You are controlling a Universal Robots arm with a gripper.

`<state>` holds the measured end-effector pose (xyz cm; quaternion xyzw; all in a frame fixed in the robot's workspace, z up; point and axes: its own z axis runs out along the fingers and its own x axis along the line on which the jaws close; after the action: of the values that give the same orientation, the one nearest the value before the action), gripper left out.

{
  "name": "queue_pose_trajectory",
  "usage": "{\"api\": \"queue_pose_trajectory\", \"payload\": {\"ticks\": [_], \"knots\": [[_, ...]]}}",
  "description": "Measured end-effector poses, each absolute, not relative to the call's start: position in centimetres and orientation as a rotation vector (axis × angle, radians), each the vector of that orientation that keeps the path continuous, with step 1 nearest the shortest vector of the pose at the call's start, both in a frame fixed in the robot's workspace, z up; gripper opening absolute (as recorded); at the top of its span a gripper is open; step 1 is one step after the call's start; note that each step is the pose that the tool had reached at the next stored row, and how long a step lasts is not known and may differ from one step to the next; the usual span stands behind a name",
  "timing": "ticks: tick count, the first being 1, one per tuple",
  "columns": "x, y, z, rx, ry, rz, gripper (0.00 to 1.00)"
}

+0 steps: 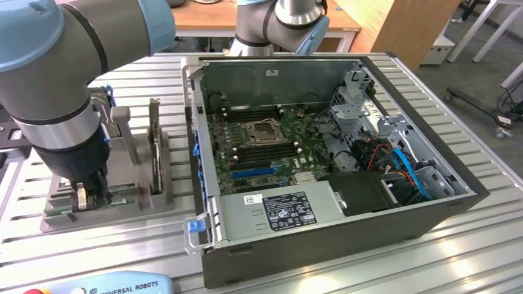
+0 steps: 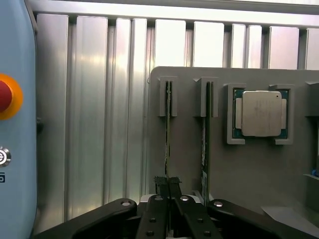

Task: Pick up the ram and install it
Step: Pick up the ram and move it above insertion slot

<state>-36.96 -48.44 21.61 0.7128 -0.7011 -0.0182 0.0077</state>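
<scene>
While the open computer case (image 1: 327, 239) sits at the exterior view's right, the claw (image 2: 167, 185) is pinched tight on the ram (image 2: 168, 129), standing on edge in the grey holder (image 2: 188, 154), just beside a second stick (image 2: 205, 134).

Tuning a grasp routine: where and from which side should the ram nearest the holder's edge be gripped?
Pinch the ram across its flat faces on the exposed long edge, coming straight from above. It stands on edge in the grey holder, one end in a slot, so only that edge is free. The gripper is shut on it that way.
</scene>
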Motion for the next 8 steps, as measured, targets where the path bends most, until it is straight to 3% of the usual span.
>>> {"api": "queue_pose_trajectory", "payload": {"ticks": [8], "knots": [[-37.0,-48.4,23.1,2.228,-2.192,-0.057,0.12]]}}
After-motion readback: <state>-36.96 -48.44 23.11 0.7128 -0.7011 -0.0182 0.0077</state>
